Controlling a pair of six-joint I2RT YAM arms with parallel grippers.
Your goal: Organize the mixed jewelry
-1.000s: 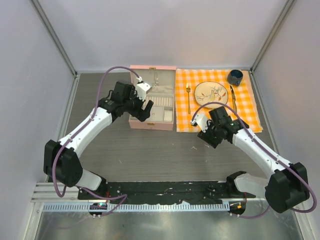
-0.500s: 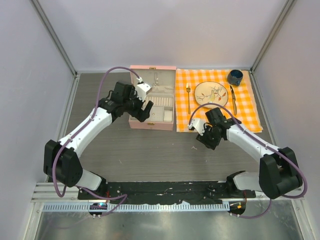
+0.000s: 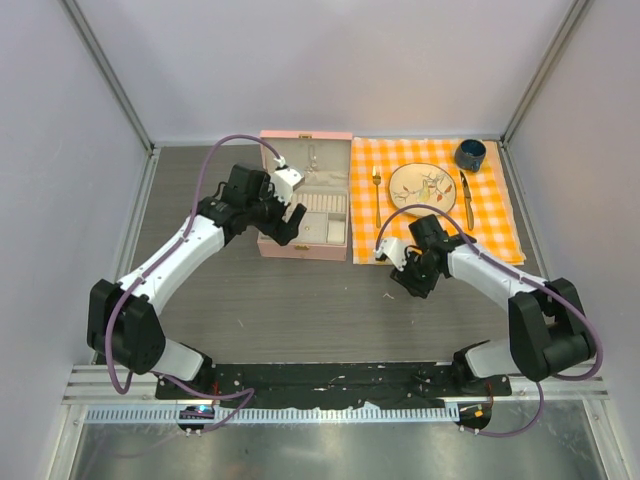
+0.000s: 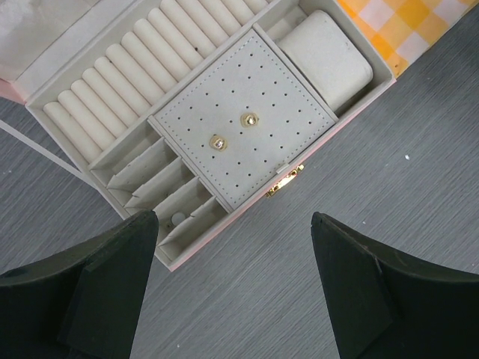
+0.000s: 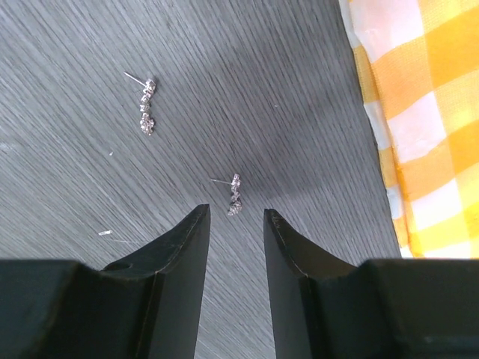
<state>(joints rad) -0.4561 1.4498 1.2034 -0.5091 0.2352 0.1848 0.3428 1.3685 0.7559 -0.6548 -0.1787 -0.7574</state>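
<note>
Two tiny silvery drop earrings lie on the dark table in the right wrist view: one (image 5: 235, 196) just beyond my right gripper's tips, in line with the gap, and one (image 5: 147, 106) farther off to the left. My right gripper (image 5: 236, 215) is narrowly open, holds nothing and is low over the table (image 3: 395, 262). The pink case (image 3: 322, 228) stands open. My left gripper (image 4: 233, 218) is wide open and empty above its front edge. Two gold studs (image 4: 248, 119) sit on the perforated pad, and a pale bit (image 4: 177, 219) lies in a small compartment. No chain is in view.
An orange checked cloth (image 3: 500, 225) lies at the back right, its edge close to my right gripper (image 5: 426, 112). On it are a plate (image 3: 423, 187), a gold fork (image 3: 377, 195), a knife (image 3: 466, 200) and a dark cup (image 3: 470, 154). Walls enclose the table.
My right gripper has moved down toward the table, with its elbow folding in. My left gripper has barely moved.
</note>
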